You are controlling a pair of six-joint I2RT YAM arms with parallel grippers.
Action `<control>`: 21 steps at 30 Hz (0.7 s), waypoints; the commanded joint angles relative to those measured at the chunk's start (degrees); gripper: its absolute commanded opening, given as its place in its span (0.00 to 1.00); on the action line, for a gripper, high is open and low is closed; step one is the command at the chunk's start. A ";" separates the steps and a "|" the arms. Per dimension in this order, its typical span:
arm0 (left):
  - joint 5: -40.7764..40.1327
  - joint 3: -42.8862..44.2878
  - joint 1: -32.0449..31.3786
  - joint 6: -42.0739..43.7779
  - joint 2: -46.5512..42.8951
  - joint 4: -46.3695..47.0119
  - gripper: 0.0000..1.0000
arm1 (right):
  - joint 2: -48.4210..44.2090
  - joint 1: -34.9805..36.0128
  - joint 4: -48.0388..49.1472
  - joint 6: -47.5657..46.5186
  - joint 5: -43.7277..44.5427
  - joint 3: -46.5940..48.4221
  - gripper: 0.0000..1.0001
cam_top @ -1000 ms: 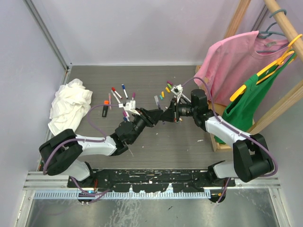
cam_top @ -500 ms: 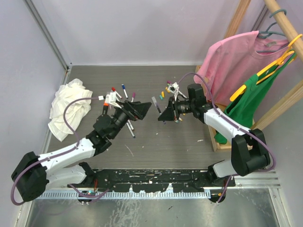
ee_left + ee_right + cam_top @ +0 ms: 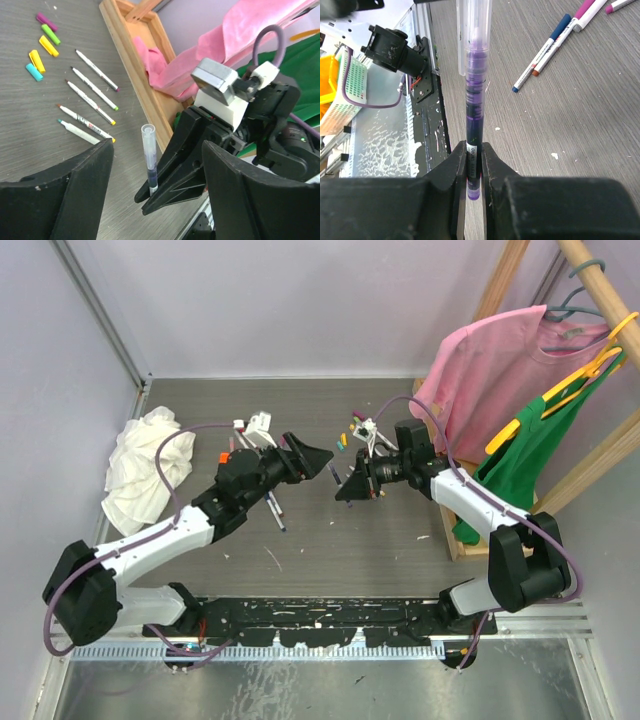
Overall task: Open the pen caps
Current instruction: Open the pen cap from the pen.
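My right gripper [image 3: 474, 150] is shut on a pen [image 3: 473, 100] with purple ink showing through a clear sleeve, holding it by its purple tail end. In the top view this gripper [image 3: 345, 488] hangs over the middle of the table. My left gripper [image 3: 157, 150] is open, its fingers [image 3: 65, 195] either side of that held pen [image 3: 148, 160] but apart from it. From above, the left gripper [image 3: 312, 456] sits just left of the right one. Several loose pen caps [image 3: 42, 47], purple, green, yellow and cyan, lie beside uncapped white pens [image 3: 92, 89].
A white rag [image 3: 145, 465] lies at the far left. More pens [image 3: 275, 510] lie under the left arm, with an orange cap [image 3: 224, 457] nearby. A wooden rack [image 3: 448, 530] with a pink shirt [image 3: 490, 370] and a green one [image 3: 530, 460] stands on the right.
The left gripper, which met the right gripper at the pen a second ago, has opened and is now closing again. The right gripper still holds the pen.
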 commanded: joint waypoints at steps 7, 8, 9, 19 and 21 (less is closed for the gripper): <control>3.70 6.72 0.76 -2.73 7.65 -0.70 0.50 | -0.72 -0.05 0.05 -1.57 -1.48 2.64 0.01; 3.98 6.87 0.77 -3.04 8.12 -0.55 0.47 | -0.69 -0.08 -0.03 -1.57 -1.38 2.68 0.01; 4.45 7.05 0.81 -3.40 8.75 -0.29 0.45 | -0.72 -0.11 -0.07 -1.63 -1.35 2.64 0.01; 5.51 7.61 2.03 -3.48 9.54 0.03 0.00 | -0.34 -0.05 -0.30 -1.80 -0.79 2.73 0.01; 5.51 8.31 2.97 -2.50 9.27 0.14 0.00 | -0.09 -0.12 -0.31 -1.82 -0.78 2.68 0.01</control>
